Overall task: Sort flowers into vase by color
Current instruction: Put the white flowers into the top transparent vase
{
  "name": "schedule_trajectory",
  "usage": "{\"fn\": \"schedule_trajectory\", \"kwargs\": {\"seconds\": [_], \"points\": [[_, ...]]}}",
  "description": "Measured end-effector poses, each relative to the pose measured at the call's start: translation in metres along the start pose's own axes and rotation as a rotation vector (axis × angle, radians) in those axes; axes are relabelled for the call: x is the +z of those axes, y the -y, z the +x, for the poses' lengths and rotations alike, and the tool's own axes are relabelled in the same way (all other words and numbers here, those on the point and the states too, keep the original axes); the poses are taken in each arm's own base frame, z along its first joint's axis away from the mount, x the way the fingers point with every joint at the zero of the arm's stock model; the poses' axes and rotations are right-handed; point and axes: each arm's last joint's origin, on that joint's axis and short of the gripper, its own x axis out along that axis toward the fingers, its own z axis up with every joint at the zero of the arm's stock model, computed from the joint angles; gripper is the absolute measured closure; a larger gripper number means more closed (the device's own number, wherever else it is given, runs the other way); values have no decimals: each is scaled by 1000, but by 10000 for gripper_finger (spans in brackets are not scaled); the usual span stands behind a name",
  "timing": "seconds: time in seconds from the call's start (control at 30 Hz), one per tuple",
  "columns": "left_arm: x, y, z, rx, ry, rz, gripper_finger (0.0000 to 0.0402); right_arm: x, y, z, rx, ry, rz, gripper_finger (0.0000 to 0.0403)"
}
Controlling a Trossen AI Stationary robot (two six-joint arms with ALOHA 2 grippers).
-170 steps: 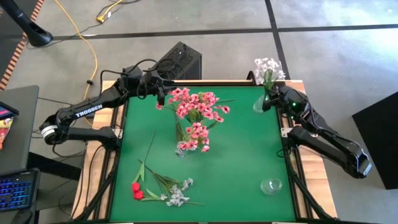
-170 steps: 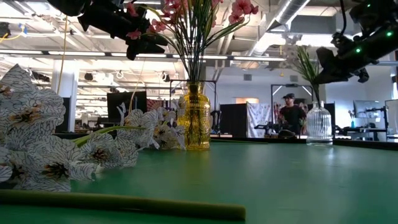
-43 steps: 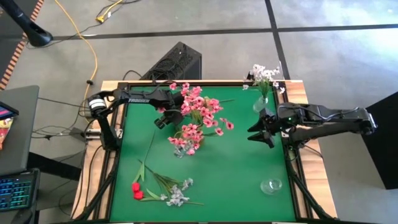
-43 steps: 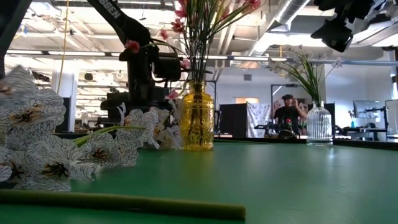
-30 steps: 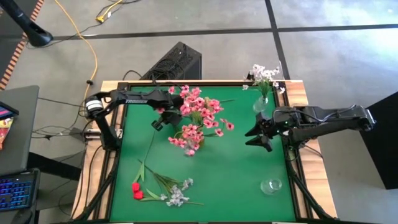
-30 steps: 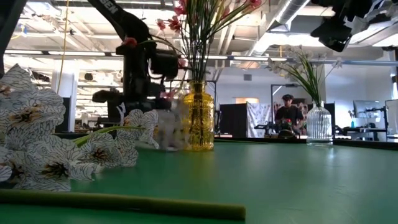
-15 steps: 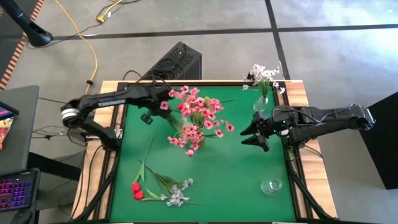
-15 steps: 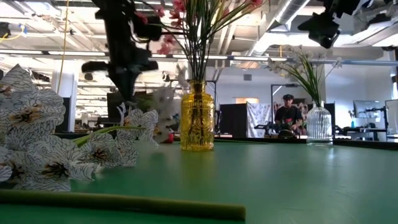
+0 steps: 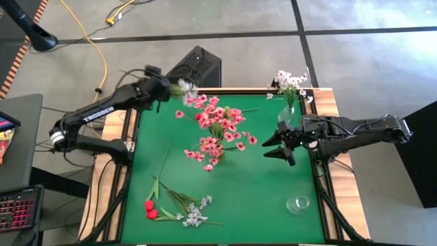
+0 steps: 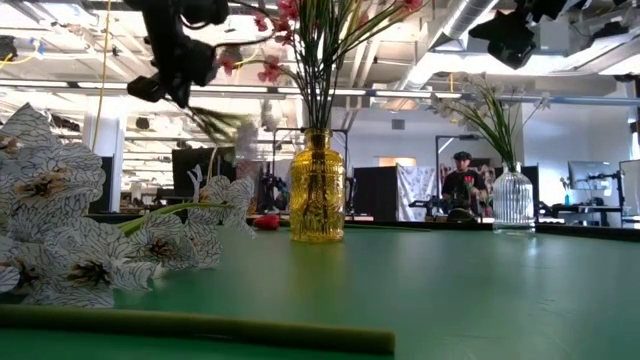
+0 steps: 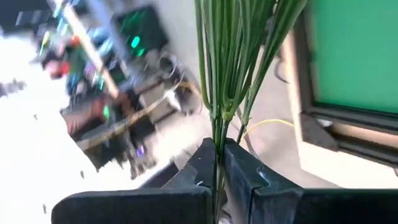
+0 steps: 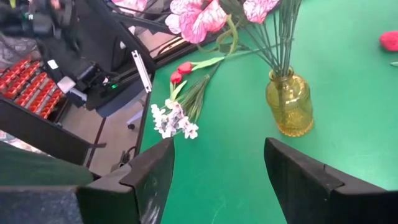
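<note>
Green table point(image 9: 259, 198) with both arms reaching over it. Yellow vase point(image 10: 317, 190) stands near the table's middle, upright, holding the pink flowers point(image 9: 217, 130), whose stems rise vertically and fan outward above its neck. A clear vase point(image 10: 513, 200) at the far right edge holds a white spray point(image 9: 290, 80), also upright. A second clear vessel point(image 9: 298, 203) stands near the front right corner.

Left gripper point(image 9: 171, 89), raised over the table's far left corner, is closed on the green stems of a white flower sprig point(image 9: 184, 87); the left wrist view shows the stems point(image 11: 225, 68) pinched between the two fingers and running lengthwise straight away from them, a detail that the blurred high view does not resolve. Right gripper point(image 9: 274, 145) hovers right of the yellow vase with fingers spread, holding nothing; its wrist view shows the vase's ribbed glass.

Loose flowers lie flat near the front left: red buds point(image 9: 149, 209) and a white-grey spray point(image 9: 194, 213), stems pointing in different directions.
</note>
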Motion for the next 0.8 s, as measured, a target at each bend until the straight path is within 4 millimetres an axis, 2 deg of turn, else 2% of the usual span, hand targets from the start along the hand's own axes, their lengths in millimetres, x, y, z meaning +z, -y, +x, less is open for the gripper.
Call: {"fn": "schedule_trajectory", "kwargs": {"seconds": [0.17, 0.37, 0.47, 0.57, 0.67, 0.8], "points": [[-25, -17, 0, 94, -4, -332, 401, -1, -2, 0, 10, -7, -2, 127], [-41, -35, -6, 142, 237, -843, 401, -1, -2, 0, 9, -7, -2, 127], [-45, -46, -8, 90, 469, -1144, 401, 0, 1, 0, -3, 2, 2, 127], [-44, -59, -8, -13, 769, -1354, 401, 5, 3, -1, -6, 44, 4, 127], [-39, -75, -10, -102, 1073, -1456, 401, 17, 0, -7, -1, 106, -20, 127], [-30, -95, -15, -158, 1423, -1508, 401, 43, -12, -24, 11, 212, -157, 127]]}}
